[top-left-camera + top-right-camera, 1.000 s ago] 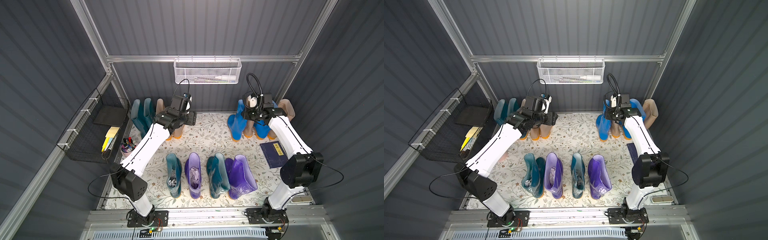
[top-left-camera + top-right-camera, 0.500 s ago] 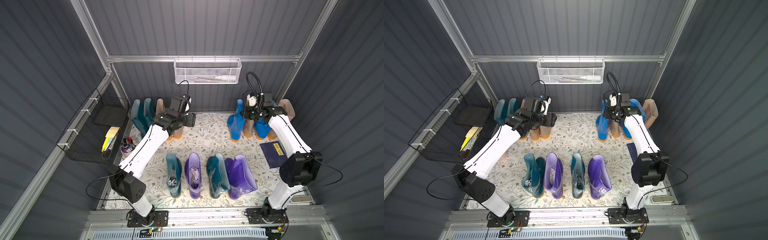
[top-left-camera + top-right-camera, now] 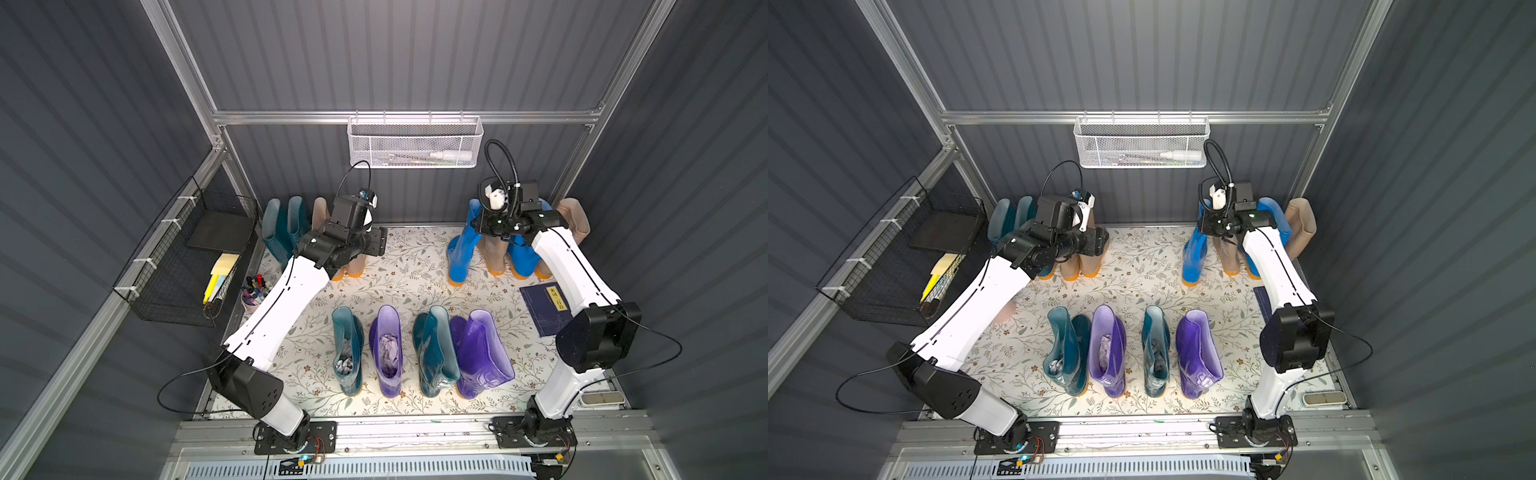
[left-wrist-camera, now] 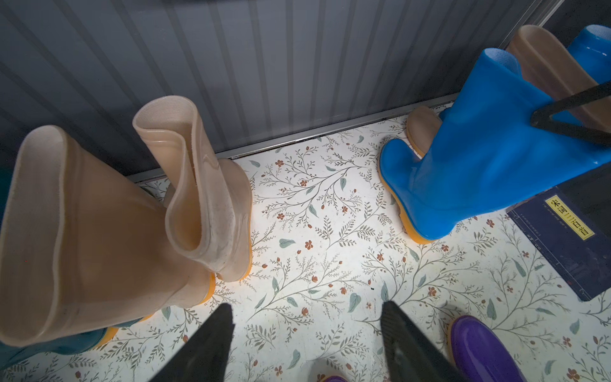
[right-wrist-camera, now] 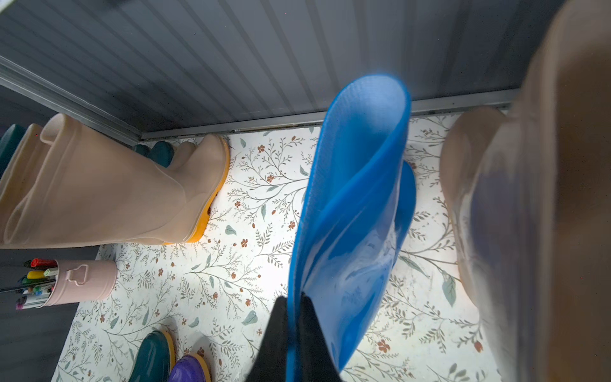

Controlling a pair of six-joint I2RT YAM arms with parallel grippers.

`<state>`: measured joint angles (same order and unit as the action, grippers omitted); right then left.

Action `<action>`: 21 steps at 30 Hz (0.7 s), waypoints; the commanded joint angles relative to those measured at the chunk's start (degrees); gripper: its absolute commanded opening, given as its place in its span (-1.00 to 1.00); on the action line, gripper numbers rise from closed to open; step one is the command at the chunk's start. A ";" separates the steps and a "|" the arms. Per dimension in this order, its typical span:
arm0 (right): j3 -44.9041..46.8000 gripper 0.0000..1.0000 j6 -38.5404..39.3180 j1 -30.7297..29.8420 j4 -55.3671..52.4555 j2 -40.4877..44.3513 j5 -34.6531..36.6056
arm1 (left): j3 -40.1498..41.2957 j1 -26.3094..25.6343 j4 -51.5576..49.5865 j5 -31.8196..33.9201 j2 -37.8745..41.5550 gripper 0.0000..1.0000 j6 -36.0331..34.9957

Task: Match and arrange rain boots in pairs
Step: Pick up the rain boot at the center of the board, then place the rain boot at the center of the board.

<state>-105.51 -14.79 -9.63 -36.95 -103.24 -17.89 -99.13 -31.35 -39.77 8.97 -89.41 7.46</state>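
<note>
Right gripper point(image 5: 293, 302) is on the bright blue boot point(image 5: 350, 198) at the back of the floor, right of centre, the shaft rising straight out from between its fingers, top rim folded over. In a top view that boot point(image 3: 460, 249) stands just left of a beige boot point(image 3: 492, 255), with the second blue boot point(image 3: 521, 259) on the other side and another beige boot point(image 3: 575, 216) in the far right corner. Its orange sole seems to sit on the mat, though from up here I can't be sure.

Over on the far left, the left gripper point(image 4: 307, 306) hangs just right of the beige pair point(image 4: 205, 185), apart from them, with the dark teal pair point(image 3: 278, 232) beyond. Along the near edge runs a row: teal boot point(image 3: 347, 349), purple boot point(image 3: 388, 353), another teal point(image 3: 432, 349), another purple point(image 3: 482, 353).

Underfoot is a pale floral mat point(image 3: 415, 274), boxed in by grey ribbed walls point(image 3: 395, 62). A white mesh basket point(image 3: 413, 145) hangs on the far wall and a black wire basket point(image 3: 187, 257) on the left one. There's a pink cup of markers point(image 5: 86, 281) at the left edge and a dark blue book point(image 3: 544, 307) on the right.

Now the grippers: the right one is pinched tight on the thin wall of the blue boot's shaft, one finger inside and one outside. The left one is spread wide, holding nothing, with bare mat between its fingers.
</note>
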 commanded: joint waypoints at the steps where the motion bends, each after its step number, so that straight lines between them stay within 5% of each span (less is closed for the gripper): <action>1: -4.56 -1.00 0.81 -2.13 4.78 -0.35 -1.14 | 1.61 0.24 -0.36 1.26 2.29 0.46 -0.32; 21: -34.79 -1.00 0.77 -16.00 -0.45 -22.40 3.53 | 13.34 0.38 1.85 2.40 10.97 0.48 1.63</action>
<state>-135.15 -14.33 -24.49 -41.08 -124.53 -14.46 -87.53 -31.31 -39.27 10.92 -80.23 7.94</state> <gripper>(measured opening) 0.079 0.740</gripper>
